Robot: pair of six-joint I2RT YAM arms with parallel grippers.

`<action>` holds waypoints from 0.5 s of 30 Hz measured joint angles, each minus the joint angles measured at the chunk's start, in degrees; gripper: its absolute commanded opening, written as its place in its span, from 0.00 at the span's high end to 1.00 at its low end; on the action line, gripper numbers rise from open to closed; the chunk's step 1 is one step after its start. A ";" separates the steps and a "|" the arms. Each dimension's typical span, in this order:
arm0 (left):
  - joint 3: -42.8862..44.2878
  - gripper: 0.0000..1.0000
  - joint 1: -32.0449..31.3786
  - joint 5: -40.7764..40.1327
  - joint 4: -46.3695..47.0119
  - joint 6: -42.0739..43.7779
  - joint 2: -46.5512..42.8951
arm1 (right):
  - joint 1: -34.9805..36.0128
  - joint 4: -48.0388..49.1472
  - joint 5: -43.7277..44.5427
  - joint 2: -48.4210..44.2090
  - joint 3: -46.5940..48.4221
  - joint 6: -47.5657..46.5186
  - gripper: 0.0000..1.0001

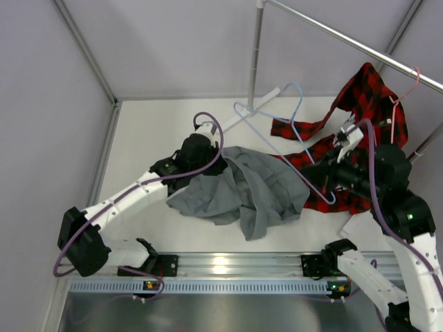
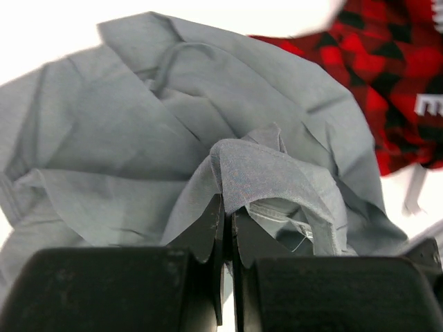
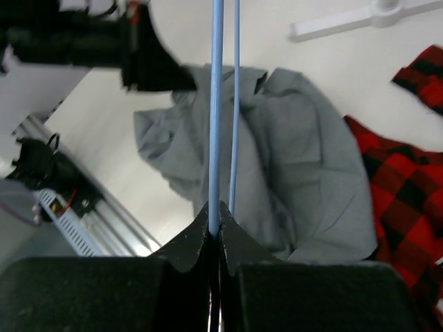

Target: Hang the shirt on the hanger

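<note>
The grey shirt (image 1: pixel 242 190) lies crumpled on the white table, its right edge against the plaid shirt. My left gripper (image 1: pixel 205 158) is at its upper left and is shut on a fold of the grey shirt (image 2: pixel 256 169) near the collar. The light-blue hanger (image 1: pixel 291 131) is held tilted above the shirt, hook toward the far side. My right gripper (image 1: pixel 325 173) is shut on the hanger's wire (image 3: pixel 216 124) at its lower right end. In the right wrist view the grey shirt (image 3: pixel 291 159) lies below the wire.
A red-and-black plaid shirt (image 1: pixel 360 124) lies at the right, on a pink hanger (image 1: pixel 405 93). A metal rack pole (image 1: pixel 256 48) with a white base stands at the back. An aluminium rail (image 1: pixel 235 266) runs along the near edge.
</note>
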 measured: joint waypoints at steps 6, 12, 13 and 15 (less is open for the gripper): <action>3.50 1.00 6.10 2.97 -0.13 0.07 7.10 | 0.00 -9.09 -7.10 -13.42 -5.84 0.13 1.00; 6.56 1.00 7.13 5.88 0.00 -0.81 9.35 | 0.00 -15.58 -9.07 -20.02 -9.20 1.05 1.00; 6.71 1.00 7.13 6.34 0.11 -1.14 9.35 | 0.00 -16.39 -9.11 -20.61 -10.40 1.40 1.00; 6.69 1.00 7.13 7.96 0.66 -2.10 9.35 | 0.00 -17.11 -9.11 -21.14 -12.72 1.95 1.00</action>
